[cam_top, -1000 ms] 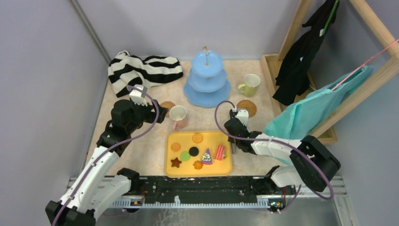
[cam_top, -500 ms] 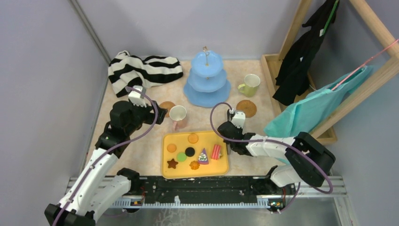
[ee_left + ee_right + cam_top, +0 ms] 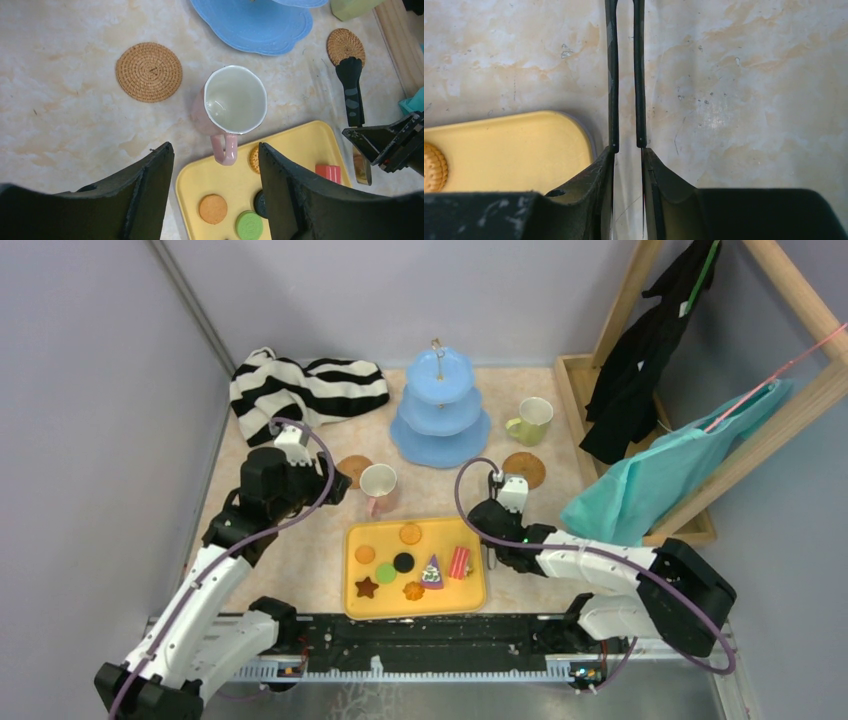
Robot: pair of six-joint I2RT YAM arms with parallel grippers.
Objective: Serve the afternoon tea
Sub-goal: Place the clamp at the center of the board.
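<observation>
My left gripper [image 3: 338, 483] [image 3: 215, 150] is open and empty. It hovers to the left of the pink-handled cup [image 3: 378, 484] [image 3: 235, 100], which stands upright just beyond the yellow tray [image 3: 470, 590] [image 3: 295, 145]. The tray holds several toy cookies and cake slices [image 3: 405, 562]. My right gripper [image 3: 503, 508] [image 3: 627, 152] is shut on black tongs [image 3: 350, 90] [image 3: 613, 75]. The tongs are empty and point away, over the table beside the tray's far right corner [image 3: 574, 125]. Two cork coasters [image 3: 355, 467] [image 3: 523, 469], the light-blue stand [image 3: 440, 410] and the yellow-green cup [image 3: 530, 420] are further back.
A black-and-white striped cloth [image 3: 305, 388] lies at the back left. A wooden rack [image 3: 640, 300] with a black garment [image 3: 640, 360] and a teal cloth [image 3: 660, 480] stands along the right side. Grey walls close the left and back.
The yellow tray has slid a little to the left, with the right gripper beside it. That gripper then drew slightly back to the right. The left arm has barely moved.
</observation>
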